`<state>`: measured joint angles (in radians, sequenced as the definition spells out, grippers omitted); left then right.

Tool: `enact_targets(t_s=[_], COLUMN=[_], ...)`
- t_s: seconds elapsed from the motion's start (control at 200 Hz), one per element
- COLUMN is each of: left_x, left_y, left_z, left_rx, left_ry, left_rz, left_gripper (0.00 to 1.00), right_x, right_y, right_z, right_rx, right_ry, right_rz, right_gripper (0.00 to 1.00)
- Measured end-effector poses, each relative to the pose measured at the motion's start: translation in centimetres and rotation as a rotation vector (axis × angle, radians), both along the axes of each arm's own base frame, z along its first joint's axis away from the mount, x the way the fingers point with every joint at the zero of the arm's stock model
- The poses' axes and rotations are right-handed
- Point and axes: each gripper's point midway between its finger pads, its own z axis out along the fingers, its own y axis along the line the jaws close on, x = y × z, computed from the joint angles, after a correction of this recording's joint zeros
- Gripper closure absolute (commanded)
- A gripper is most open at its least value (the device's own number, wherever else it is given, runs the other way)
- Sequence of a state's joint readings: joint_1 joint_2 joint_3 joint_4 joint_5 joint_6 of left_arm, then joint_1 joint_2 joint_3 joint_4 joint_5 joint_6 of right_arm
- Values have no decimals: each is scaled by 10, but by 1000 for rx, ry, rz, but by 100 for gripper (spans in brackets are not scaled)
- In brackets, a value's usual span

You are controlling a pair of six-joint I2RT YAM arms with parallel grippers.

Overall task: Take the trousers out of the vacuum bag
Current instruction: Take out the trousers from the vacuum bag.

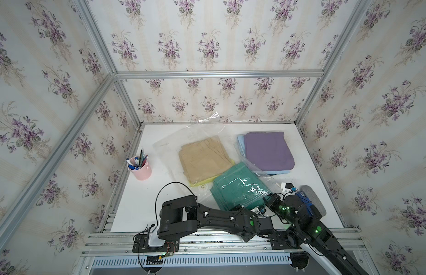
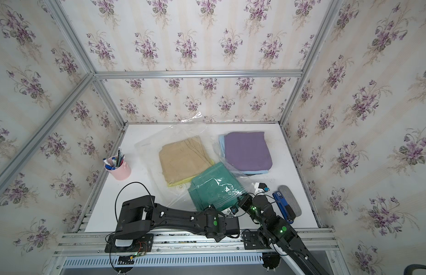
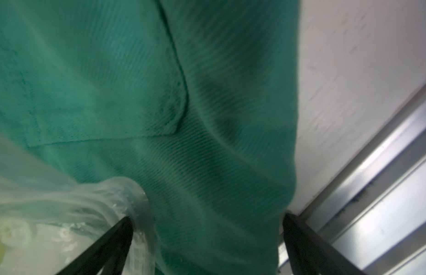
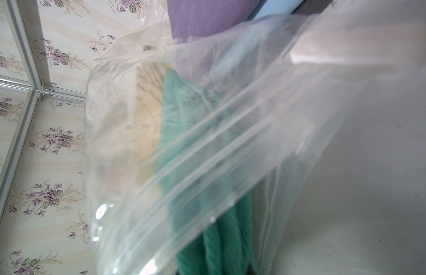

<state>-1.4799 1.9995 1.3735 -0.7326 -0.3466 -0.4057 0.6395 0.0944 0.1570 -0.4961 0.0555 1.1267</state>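
Now: teal trousers (image 1: 222, 196) lie half out of the vacuum bag (image 1: 169, 145), lower centre.
Clenched on their cloth, the right gripper (image 1: 268, 195) anchors them; the left gripper (image 3: 207, 217) gapes astride the hem: bite cloth only, not film.

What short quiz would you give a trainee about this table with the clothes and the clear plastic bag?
1. True or false: the folded purple trousers lie inside the large crinkly clear plastic vacuum bag.
2. Which item lies between the left gripper's open fingers?
A. a red woollen jumper
B. the folded teal green trousers
C. a white sock
3. What stands in the small pink cup?

Key
1. False: they lie outside it.
2. B
3. It holds pens and pencils.
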Motion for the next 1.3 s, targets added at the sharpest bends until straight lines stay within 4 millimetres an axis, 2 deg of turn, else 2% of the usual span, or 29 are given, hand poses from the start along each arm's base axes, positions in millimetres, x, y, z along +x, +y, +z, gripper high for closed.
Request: enact_targets(t_s=[0.06, 0.21, 0.415, 0.565, 0.689, 0.804, 1.114, 1.299], left_x=[0, 6, 11, 12, 10, 9, 8, 8], left_y=[-1, 3, 5, 5, 3, 3, 3, 3], left_z=[-1, -5, -9, -6, 1, 20, 91, 123], left_rx=[-1, 12, 3, -13, -37, -75, -212, -268], left_ry=[-1, -11, -11, -6, 8, 12, -10, -18], left_rz=[2, 17, 32, 34, 31, 17, -18, -31], left_gripper=[17, 53, 81, 95, 100, 100, 100, 100], right_x=[0, 0, 0, 0, 1, 0, -10, -19], right_y=[0, 0, 1, 1, 1, 2, -2, -4], right_z=[1, 1, 2, 4, 5, 16, 86, 117], right_rx=[-1, -7, -8, -3, 0, 10, 34, 10], right_ry=[1, 7, 6, -2, -5, -27, -143, -177], right_rz=[0, 0, 3, 4, 5, 17, 56, 98], right_gripper=[100, 100, 100, 100, 100, 100, 100, 100])
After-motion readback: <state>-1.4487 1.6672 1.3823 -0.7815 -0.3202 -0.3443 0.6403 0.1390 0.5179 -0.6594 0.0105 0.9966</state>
